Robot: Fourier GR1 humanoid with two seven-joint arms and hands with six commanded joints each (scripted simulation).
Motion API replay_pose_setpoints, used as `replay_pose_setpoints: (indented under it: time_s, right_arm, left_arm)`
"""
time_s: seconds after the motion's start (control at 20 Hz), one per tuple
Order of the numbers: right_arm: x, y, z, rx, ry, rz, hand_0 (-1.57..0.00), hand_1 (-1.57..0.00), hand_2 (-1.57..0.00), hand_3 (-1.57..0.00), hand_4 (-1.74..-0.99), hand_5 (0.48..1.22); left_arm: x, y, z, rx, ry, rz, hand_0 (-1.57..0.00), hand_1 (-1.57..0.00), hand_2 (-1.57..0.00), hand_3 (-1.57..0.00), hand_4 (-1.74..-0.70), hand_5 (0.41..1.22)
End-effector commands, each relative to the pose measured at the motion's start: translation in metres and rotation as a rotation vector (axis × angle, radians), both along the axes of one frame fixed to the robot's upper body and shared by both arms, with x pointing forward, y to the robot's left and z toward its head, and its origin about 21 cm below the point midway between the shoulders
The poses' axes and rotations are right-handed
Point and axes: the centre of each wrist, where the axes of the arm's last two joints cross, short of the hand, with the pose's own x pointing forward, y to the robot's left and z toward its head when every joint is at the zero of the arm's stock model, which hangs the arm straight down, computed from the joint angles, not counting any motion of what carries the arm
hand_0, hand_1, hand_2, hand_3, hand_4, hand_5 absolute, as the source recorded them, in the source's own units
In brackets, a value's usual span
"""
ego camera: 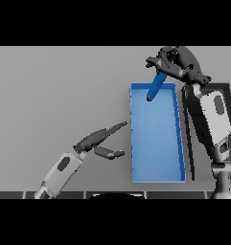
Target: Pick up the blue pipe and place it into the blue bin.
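Down at about seven o'clock, nearest of all, the left hand point(95, 141) lies out over the grey table point(54, 91) — fingers straight and relaxed, thumb spread apart below them, holding nothing. Its fingertips reach toward three o'clock and stop just short of the blue bin's point(155, 174) near-left wall, not touching it.

Moving on to the bin itself: a long rectangular tray, running from five o'clock up toward one o'clock, with the right forearm rising along its right side.

And up at one o'clock, the farthest point — the right hand point(177, 64) hangs above the bin's far end, fingers curled round the top of the blue pipe point(155, 88). The pipe tilts, its upper end in the hand and its lower end pointing toward seven o'clock, over the bin's far edge. Whether the lower tip touches the bin floor cannot be told.
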Motion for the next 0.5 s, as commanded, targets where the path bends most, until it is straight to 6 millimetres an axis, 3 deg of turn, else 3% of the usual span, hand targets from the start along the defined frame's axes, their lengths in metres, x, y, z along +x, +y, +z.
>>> replay_pose_setpoints:
  time_s: [0.0,0.35,0.45]
  right_arm:
    - [-0.003,-0.002,-0.014,-0.009,0.037,-0.022,-1.57,-1.57,-1.57,-1.57,-1.740,1.122]
    - [-0.016,-0.021,-0.092,-0.117,0.389,-0.161,-1.57,-1.57,-1.57,-1.57,-1.741,1.122]
    - [-0.019,-0.026,-0.107,-0.147,0.420,-0.169,-1.57,-1.57,-1.57,-1.57,-1.655,1.124]
  left_arm:
    - [-0.002,-0.005,0.003,-0.016,0.004,-0.001,0.00,0.00,0.00,0.00,-0.89,0.483]
    - [-0.005,-0.005,0.000,-0.011,0.004,0.003,0.00,0.00,0.00,0.00,-0.88,0.463]
    - [-0.006,-0.004,0.000,-0.017,0.008,0.005,0.00,0.00,0.00,0.00,-0.88,0.464]
